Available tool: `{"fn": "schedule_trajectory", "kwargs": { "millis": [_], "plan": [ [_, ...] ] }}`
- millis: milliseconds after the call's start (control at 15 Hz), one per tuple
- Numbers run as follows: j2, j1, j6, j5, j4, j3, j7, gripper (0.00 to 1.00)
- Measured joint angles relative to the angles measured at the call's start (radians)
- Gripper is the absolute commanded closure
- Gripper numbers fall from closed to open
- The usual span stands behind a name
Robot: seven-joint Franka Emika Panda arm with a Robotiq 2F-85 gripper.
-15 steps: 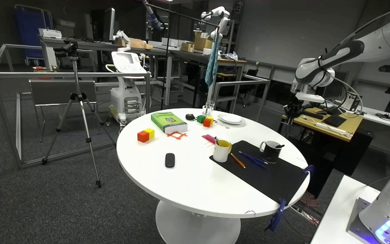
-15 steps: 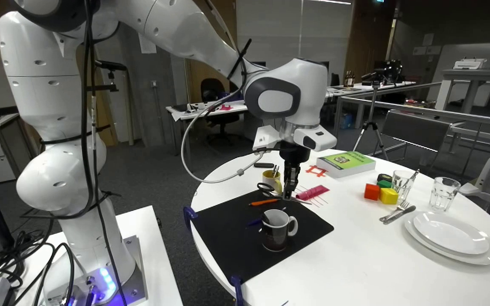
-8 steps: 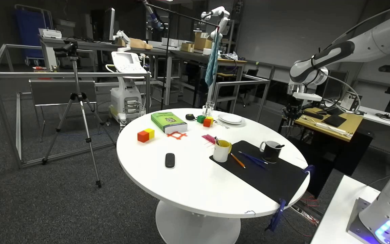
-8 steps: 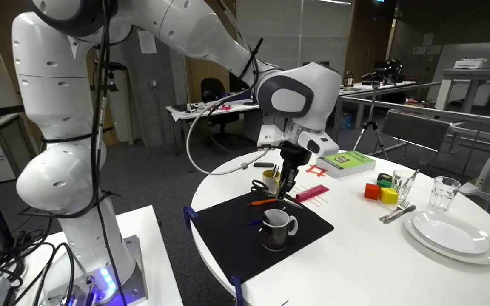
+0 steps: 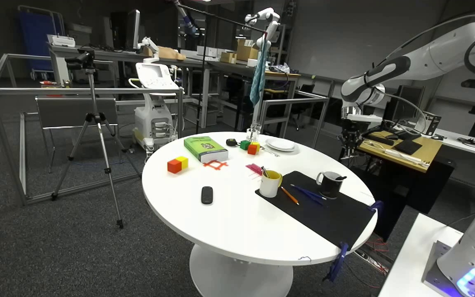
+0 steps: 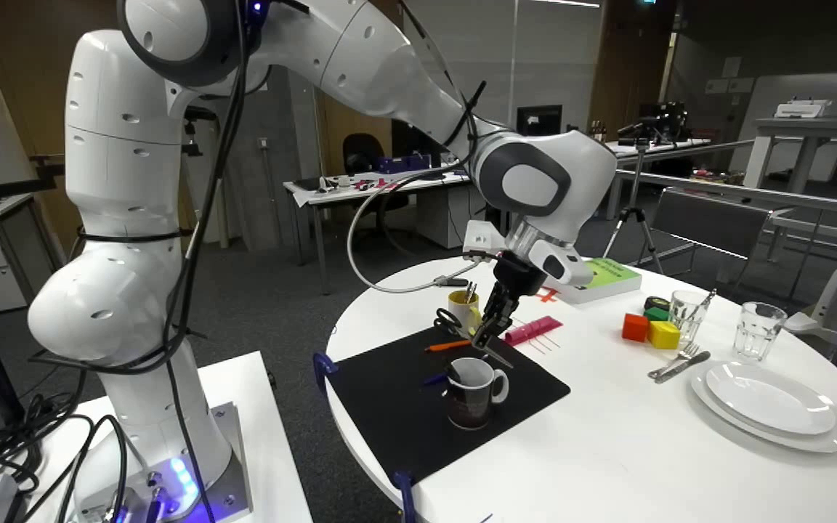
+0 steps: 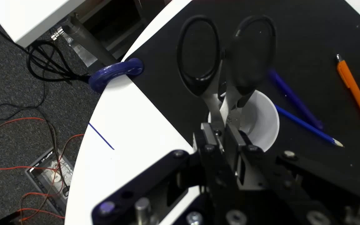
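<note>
Steel scissors [image 7: 212, 99] with black handles are clamped near the pivot in my pincer [image 7: 220, 133], centre of the wrist frame, handle loops apart toward the top. Beyond them, right of centre, sits the mug [image 7: 262, 120] on the black mat [image 7: 162, 67]. Caution: so narrow a grip may let the scissors swivel; lowering too far could drive a blade into the mug, tipping it.
</note>
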Motion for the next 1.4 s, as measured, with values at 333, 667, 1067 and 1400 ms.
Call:
{"fn": "schedule_trajectory", "kwargs": {
  "millis": [333, 667, 1067, 1400],
  "plan": [
    [0.066, 0.0, -0.086, 0.02, 0.092, 0.0, 0.035, 0.97],
    [0.093, 0.013, -0.101, 0.038, 0.103, 0.009, 0.071, 0.97],
    [0.095, 0.038, -0.109, 0.041, 0.085, 0.015, 0.087, 0.86],
    [0.094, 0.038, -0.109, 0.042, 0.084, 0.015, 0.087, 0.97]
  ]
}}
